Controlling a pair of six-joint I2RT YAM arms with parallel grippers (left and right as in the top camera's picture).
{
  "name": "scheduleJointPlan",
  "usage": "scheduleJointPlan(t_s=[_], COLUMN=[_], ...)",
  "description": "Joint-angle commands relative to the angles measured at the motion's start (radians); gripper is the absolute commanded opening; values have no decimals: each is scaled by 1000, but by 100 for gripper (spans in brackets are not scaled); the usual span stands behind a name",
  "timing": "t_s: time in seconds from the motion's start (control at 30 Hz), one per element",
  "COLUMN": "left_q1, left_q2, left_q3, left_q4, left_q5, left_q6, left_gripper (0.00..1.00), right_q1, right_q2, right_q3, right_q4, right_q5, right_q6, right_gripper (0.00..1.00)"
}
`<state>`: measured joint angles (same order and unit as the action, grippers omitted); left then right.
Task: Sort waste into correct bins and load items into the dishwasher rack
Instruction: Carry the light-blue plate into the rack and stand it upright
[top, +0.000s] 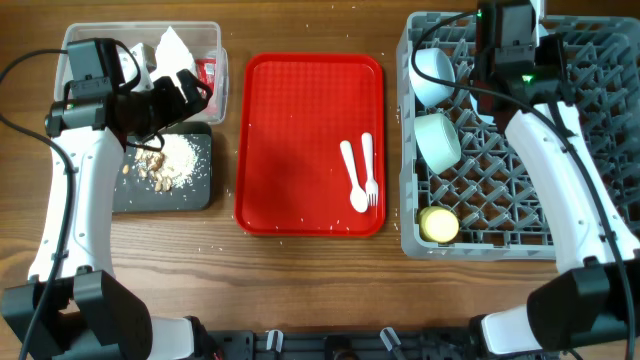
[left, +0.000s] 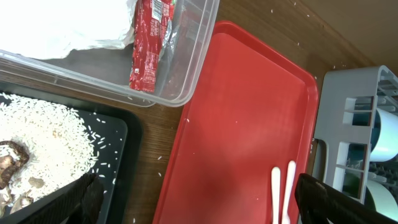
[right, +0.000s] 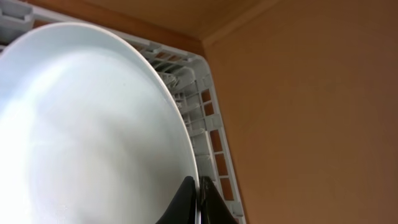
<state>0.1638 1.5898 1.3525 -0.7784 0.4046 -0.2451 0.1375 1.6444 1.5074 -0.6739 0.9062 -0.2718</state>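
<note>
1. Right gripper (right: 199, 200) is clenched on the rim of the plate (right: 87, 137), near a corner of the rack (right: 200, 106).
2. Also in the rack: pale bowl (top: 433, 72), white bowl (top: 437, 141), cup (top: 438, 225).
3. Left gripper (left: 199, 186) is spread wide, holding nothing, above the tub (left: 194, 67) and black tray (left: 118, 134).
4. Napkin (left: 62, 25) and wrapper (left: 148, 43) lie in the tub; scraps (top: 165, 160) lie on the black tray.
5. Spoon (top: 351, 178) and fork (top: 369, 168) lie side by side on the red tray (top: 290, 140).

white spoon (top: 352, 180) and fork (top: 368, 168) side by side on red tray (top: 300, 140); pale plate (right: 93, 137) in rack (top: 490, 200).
</note>
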Motion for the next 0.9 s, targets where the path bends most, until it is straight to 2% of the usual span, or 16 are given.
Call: scheduleJointPlan(t_s=[0.0, 0.1, 0.4, 0.43, 0.57, 0.6, 0.67, 0.87], left_q1=[3, 3, 3, 3, 3, 3, 3, 3], left_q2=[-4, -4, -4, -4, -4, -4, -4, -4], left_q3=[9, 9, 9, 9, 9, 9, 9, 9], left_q4=[3, 3, 3, 3, 3, 3, 3, 3], left_q5=[-6, -6, -6, -6, -6, -6, -6, -6], left_q6=[17, 17, 18, 17, 17, 17, 17, 17], left_gripper=[100, 100, 100, 100, 100, 100, 100, 100], right_q1=[-46, -76, -85, -85, -85, -85, -85, -85], right_q2=[43, 63, 84, 84, 84, 84, 79, -67], right_q3=[2, 2, -16, -16, -16, -16, -15, 77], right_q4=[5, 2, 7, 7, 3, 3, 2, -107], right_q5=[-14, -32, -270, -296, -388, -393, -392, -467], right_q6=[-16, -16, -16, -15, -13, -11, 35, 148], right_gripper=[4, 4, 5, 8, 33, 49, 58, 68])
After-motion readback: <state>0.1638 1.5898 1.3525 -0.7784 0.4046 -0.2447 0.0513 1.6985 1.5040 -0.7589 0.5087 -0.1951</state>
